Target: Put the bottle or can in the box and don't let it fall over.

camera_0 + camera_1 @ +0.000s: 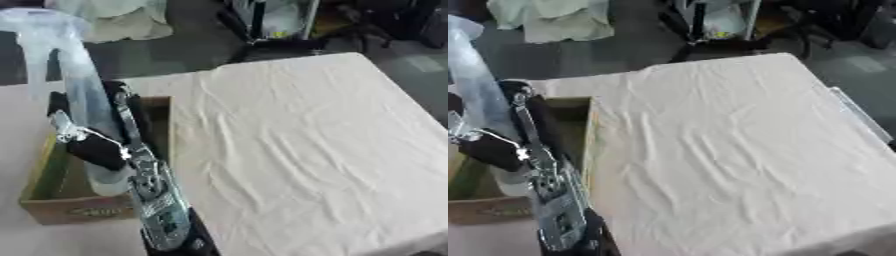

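Note:
A tall clear plastic bottle (83,85) is held over the open brown box (74,211) at the left of the table. Its base is above the box and its top leans toward the view's upper left. My left hand (98,150) is shut on the bottle's lower part, with black fingers curled round it on both sides. The silver and black forearm (157,205) rises from the bottom edge over the box's right wall. The right hand shows in no view.
A wrinkled white cloth (297,150) covers the table to the right of the box. The table's far edge (289,60) and right edge (859,120) drop to a dark floor. On that floor are pale bags (122,20) and a black stand (271,30).

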Action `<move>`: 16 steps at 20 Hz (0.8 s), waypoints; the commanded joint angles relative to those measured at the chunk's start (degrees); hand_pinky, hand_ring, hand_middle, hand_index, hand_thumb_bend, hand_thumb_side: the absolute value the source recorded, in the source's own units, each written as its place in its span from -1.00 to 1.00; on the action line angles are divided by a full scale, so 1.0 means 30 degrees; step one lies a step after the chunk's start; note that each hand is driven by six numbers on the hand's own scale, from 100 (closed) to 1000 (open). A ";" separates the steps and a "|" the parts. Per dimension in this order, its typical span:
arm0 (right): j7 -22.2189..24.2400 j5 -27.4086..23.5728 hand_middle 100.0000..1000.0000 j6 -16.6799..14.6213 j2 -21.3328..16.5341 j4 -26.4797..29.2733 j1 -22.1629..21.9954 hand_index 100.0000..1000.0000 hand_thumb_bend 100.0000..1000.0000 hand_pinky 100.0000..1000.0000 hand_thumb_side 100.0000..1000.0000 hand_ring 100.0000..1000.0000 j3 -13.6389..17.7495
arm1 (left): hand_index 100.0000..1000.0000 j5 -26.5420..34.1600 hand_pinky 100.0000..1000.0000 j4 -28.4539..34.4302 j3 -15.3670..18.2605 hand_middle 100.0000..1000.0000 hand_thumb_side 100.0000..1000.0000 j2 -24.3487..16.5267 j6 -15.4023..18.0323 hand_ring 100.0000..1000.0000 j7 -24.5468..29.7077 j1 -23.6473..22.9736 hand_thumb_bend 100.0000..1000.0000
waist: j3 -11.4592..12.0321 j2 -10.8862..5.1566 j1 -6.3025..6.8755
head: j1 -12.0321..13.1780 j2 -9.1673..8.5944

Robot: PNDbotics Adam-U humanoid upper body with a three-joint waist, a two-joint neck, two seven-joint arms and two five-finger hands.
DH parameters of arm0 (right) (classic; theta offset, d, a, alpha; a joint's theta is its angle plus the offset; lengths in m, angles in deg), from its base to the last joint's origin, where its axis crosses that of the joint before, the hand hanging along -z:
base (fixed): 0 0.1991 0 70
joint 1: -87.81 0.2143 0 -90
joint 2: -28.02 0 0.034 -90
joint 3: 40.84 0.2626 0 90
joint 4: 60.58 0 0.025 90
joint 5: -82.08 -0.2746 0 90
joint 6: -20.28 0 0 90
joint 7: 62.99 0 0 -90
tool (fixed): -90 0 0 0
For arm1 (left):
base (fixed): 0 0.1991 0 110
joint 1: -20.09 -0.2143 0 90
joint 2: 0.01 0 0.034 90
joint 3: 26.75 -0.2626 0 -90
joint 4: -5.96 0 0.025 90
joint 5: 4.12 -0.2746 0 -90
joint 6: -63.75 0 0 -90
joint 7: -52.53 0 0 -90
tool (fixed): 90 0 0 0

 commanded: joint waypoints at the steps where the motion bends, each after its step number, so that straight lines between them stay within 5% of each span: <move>1: -0.0257 0.0327 -0.71 -0.0045 0.1202 0.1057 0.0597 -0.79 -1.00 -0.68 -0.18 -0.61 0.0100 | 0.49 0.0067 1.00 0.0418 -0.0071 1.00 0.60 0.0096 -0.0011 1.00 0.0125 0.0527 -0.91 | 0.0296 -0.0014 0.0174 | -0.0488 -0.0703; 7: -0.1424 0.2858 -0.54 -0.1575 0.1202 0.1972 0.0608 -0.76 -1.00 -0.51 -0.18 -0.46 0.0417 | 0.49 0.0229 1.00 0.0524 -0.0356 1.00 0.62 0.0535 -0.0266 1.00 0.0326 0.1337 -0.90 | 0.0998 0.0682 0.0059 | -0.1388 -0.1521; 12: -0.2282 0.6691 -0.18 -0.3751 0.1202 0.1802 0.0105 -0.26 -1.00 -0.06 -0.25 -0.13 0.0738 | 0.49 0.0163 1.00 0.0543 -0.0380 1.00 0.62 0.0562 -0.0332 1.00 0.0403 0.1435 -0.90 | 0.0970 0.0825 -0.0003 | -0.1421 -0.1622; 16: -0.1414 0.8703 -0.02 -0.3519 0.1202 0.0733 -0.0236 -0.13 -1.00 0.09 -0.18 0.00 0.0939 | 0.49 0.0089 1.00 0.0546 -0.0401 1.00 0.62 0.0520 -0.0319 1.00 0.0489 0.1381 -0.90 | 0.0859 0.0832 0.0002 | -0.1283 -0.1578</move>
